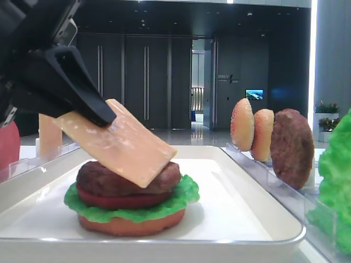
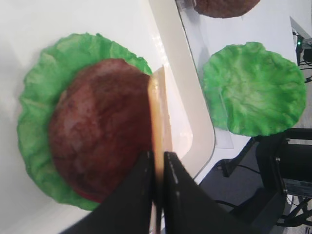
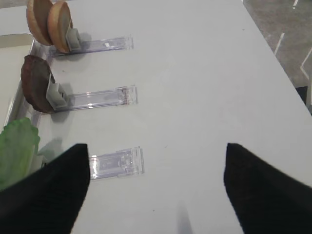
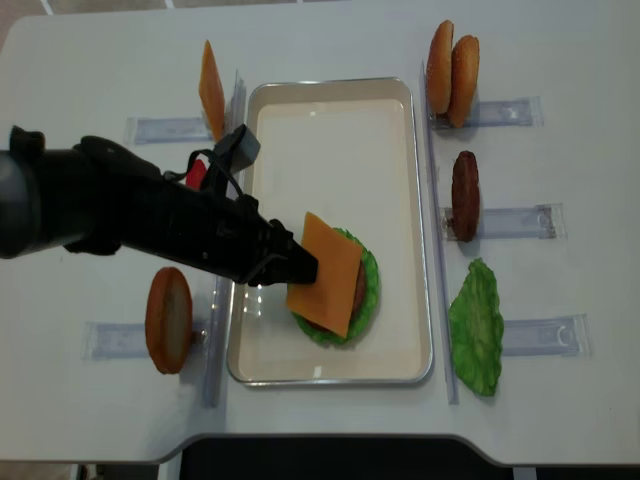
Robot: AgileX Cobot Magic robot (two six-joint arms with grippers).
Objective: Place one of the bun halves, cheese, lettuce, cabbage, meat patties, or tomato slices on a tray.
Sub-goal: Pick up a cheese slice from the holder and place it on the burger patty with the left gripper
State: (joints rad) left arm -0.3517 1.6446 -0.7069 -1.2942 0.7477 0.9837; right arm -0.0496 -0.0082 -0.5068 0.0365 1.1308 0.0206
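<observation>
My left gripper [image 4: 305, 268] is shut on one edge of the cheese [image 4: 325, 272], a thin pale orange square. It holds the slice tilted, low end down over the stack on the white tray [image 4: 330, 140]. The stack is a flat bun half [image 1: 131, 224], a tomato slice [image 1: 109, 200], ruffled lettuce [image 1: 181, 197] and a meat patty [image 1: 104, 178]. In the left wrist view the cheese [image 2: 158, 112] runs edge-on from the left gripper [image 2: 157, 158] across the patty [image 2: 97, 126]. My right gripper [image 3: 157, 146] is open over bare table, holding nothing.
Right of the tray stand two seeded bun halves [image 4: 452, 68], a patty [image 4: 465, 195] and a lettuce leaf [image 4: 477, 325] in clear holders. On the left are another cheese slice [image 4: 211, 88], a tomato slice [image 4: 197, 172] and a bun half [image 4: 168, 318]. The lettuce leaf's holder strip [image 3: 117, 163] lies by the right gripper.
</observation>
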